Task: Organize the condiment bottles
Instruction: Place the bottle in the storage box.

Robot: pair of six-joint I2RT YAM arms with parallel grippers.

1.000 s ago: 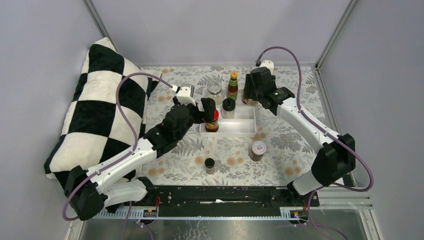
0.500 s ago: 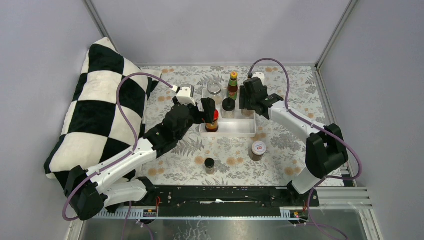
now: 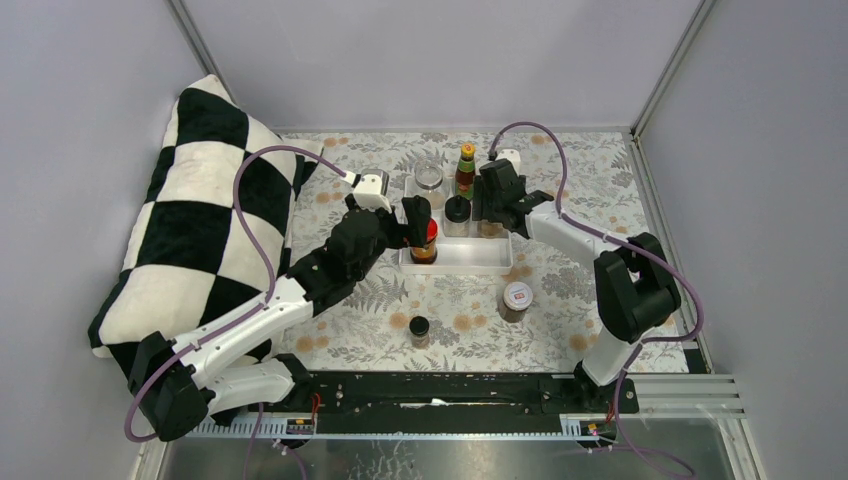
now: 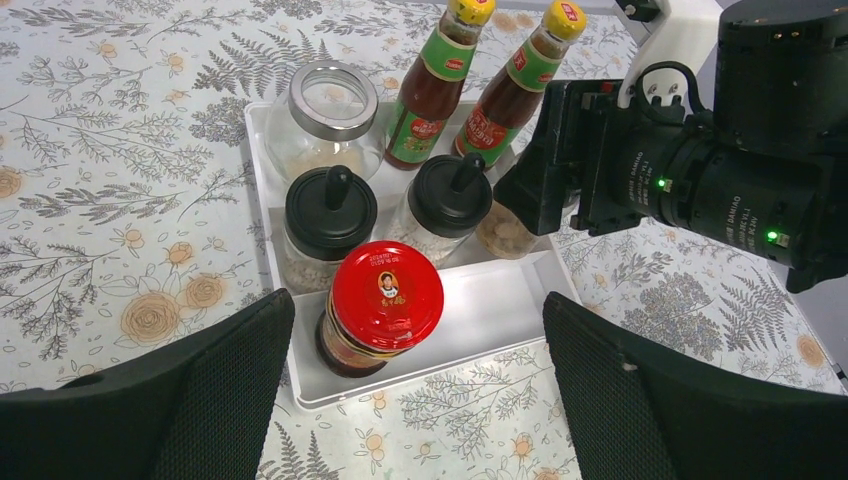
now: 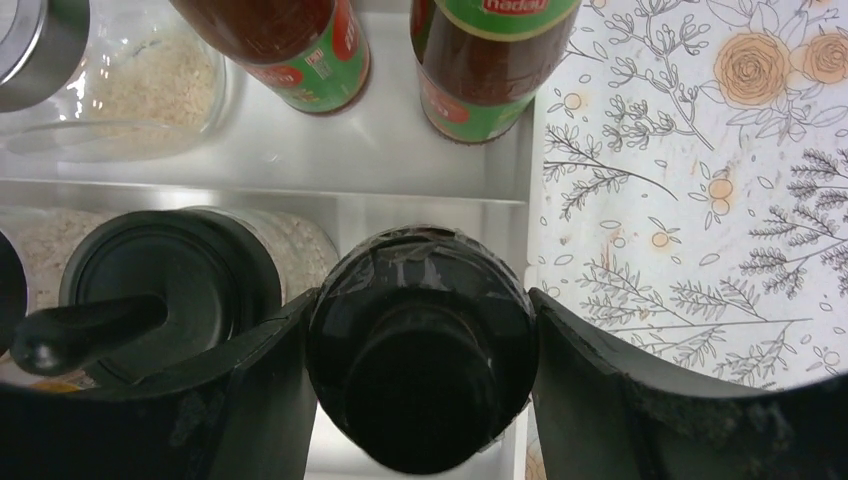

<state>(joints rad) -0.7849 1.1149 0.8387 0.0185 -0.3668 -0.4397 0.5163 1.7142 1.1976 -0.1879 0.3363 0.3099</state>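
The white tray [image 3: 470,262] holds a red-lid jar [image 4: 385,300], two black-lid shakers [image 4: 330,212] [image 4: 452,195], a metal-lid glass jar [image 4: 325,105] and two slim red-sauce bottles [image 4: 432,75] [image 4: 512,85]. My left gripper [image 4: 418,300] is open, its fingers wide on either side of the red-lid jar; in the top view it [image 3: 418,222] hovers over that jar. My right gripper [image 5: 420,335] is shut on a black-lid jar [image 5: 420,320] at the tray's right end, beside a shaker [image 5: 160,290]. In the top view this gripper [image 3: 493,212] hides only that jar's upper part.
A white-and-red-lid jar [image 3: 517,298] and a small black-lid jar [image 3: 419,327] stand on the flowered table in front of the tray. A checkered cushion [image 3: 190,215] lies along the left side. Grey walls close the back and sides.
My right gripper has lowered the black-lid jar into the tray's right end. The left arm has not moved.
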